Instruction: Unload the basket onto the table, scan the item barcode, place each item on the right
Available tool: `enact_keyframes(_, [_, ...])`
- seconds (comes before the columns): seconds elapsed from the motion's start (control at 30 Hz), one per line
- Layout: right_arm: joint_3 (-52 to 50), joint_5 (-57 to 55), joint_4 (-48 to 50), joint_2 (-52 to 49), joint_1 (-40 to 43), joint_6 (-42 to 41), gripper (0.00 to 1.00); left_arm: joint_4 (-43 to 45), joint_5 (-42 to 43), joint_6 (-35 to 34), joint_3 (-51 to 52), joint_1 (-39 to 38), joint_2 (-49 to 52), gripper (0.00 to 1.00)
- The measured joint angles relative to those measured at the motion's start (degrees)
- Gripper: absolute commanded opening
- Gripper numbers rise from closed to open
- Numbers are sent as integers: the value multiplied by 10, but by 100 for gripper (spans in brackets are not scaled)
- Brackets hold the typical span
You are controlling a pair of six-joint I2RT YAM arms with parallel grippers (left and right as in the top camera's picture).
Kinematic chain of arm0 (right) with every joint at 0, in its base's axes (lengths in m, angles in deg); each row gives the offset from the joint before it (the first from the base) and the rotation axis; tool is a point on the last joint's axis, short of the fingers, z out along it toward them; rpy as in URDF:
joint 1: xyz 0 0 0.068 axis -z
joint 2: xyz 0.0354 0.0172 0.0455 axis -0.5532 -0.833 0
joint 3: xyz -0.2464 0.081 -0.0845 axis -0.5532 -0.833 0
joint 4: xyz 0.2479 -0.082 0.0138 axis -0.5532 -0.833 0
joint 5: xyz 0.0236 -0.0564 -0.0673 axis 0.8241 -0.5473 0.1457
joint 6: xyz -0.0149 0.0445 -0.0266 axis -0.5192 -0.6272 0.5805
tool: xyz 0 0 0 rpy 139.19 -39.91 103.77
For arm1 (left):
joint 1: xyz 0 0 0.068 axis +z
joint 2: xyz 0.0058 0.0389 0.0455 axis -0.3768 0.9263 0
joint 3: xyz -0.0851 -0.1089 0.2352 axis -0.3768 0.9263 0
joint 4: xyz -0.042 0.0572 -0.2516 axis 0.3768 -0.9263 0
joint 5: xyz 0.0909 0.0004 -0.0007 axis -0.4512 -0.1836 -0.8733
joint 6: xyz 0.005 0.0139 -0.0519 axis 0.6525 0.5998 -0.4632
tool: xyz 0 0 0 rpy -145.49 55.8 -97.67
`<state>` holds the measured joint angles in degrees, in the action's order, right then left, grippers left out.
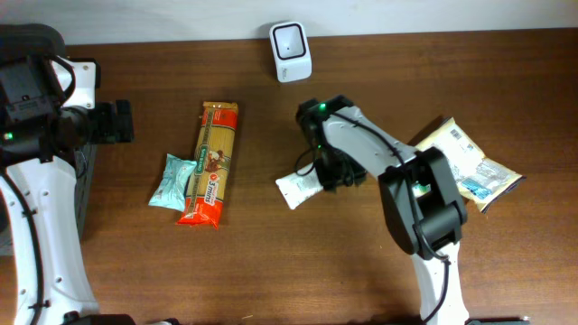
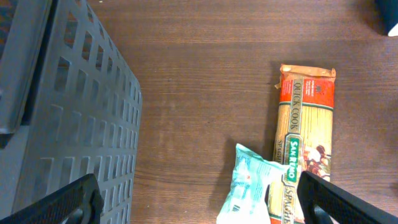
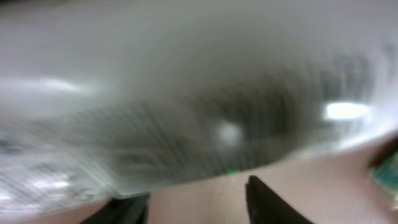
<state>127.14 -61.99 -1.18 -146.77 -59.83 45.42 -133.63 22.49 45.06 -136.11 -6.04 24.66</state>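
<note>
**Item 1. Right pincer** [image 1: 323, 173]: low over the worktop [image 1: 271, 271]. Two dark fingers [image 3: 267, 202] show at the bottom of its own blurred view, but whether they are parted or clamped on anything cannot be told.

**Item 2. White packet** [image 1: 296, 188]: the task's item, by judgement. It lies on the worktop, directly at the right pincer and partly under it. In the wrist view it fills the frame as a pale smear. No barcode or print is readable.

**Item 3. Crinkled bag** [image 1: 474, 162]: cream and blue, on the far side of the right arm from the pincer. Its print is too small to read.

**Item 4. Scanner** [image 1: 291, 41]: a white unit at the worktop's back edge, well apart from the right pincer and the packet.

**Item 5. Pasta pack** [image 2: 306, 134]: orange-red, well apart from the right pincer. It reads "QUICK COOK" and "SAN REMO".

**Item 6. Teal packet** [image 2: 252, 186]: touching the pasta pack's long edge. Its text is illegible.

**Item 7. Left pincer** [image 2: 199, 190]: the farthest entry, with fingers wide apart and holding nothing. A grey crate [image 2: 68, 112] stands beside it.

**Progress (judged):** early. The packet has not been presented to the scanner. Securing it, lifting it, turning its barcode to the scanner's face and carrying it across are all left.
</note>
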Motion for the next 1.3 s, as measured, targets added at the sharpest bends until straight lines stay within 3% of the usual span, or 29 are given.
enact_keyframes(0.1, [-2,-12,136,0,28,68,56,0,0,0,0,0,0,99])
enact_keyframes(0.2, [-2,58,256,0,38,111,56,0,0,0,0,0,0,99])
enact_keyframes(0.3, [1,119,271,0,44,116,58,0,0,0,0,0,0,99])
enact_keyframes(0.4, [70,180,177,-1,65,119,69,0,0,0,0,0,0,99])
enact_keyframes(0.53, [77,318,145,-1,148,137,71,0,0,0,0,0,0,99])
enact_keyframes(0.6, [28,399,166,-3,179,153,71,0,0,0,0,0,0,99])
enact_keyframes(0.7, [-48,493,242,-6,149,156,71,0,0,0,0,0,0,99])
enact_keyframes(0.83, [-104,548,412,-2,95,47,70,0,0,0,0,0,0,99])
enact_keyframes(0.9, [-116,555,443,-1,80,-1,56,0,0,0,0,0,0,99])
enact_keyframes(0.97, [-123,547,455,-2,75,-52,35,0,0,0,0,0,0,99])
enact_keyframes(1.1, [-128,539,458,-7,77,-87,33,0,0,0,0,0,0,99])
enact_keyframes(1.13, [-128,539,461,-7,77,-89,28,0,0,0,0,0,0,99])
enact_keyframes(1.17, [-129,539,469,-7,77,-96,9,0,0,0,0,0,0,99])
enact_keyframes(1.2, [-130,536,474,-7,77,-100,4,0,0,0,0,0,0,99])
enact_keyframes(1.3, [-129,559,481,-7,79,-99,4,0,0,0,0,0,0,99])
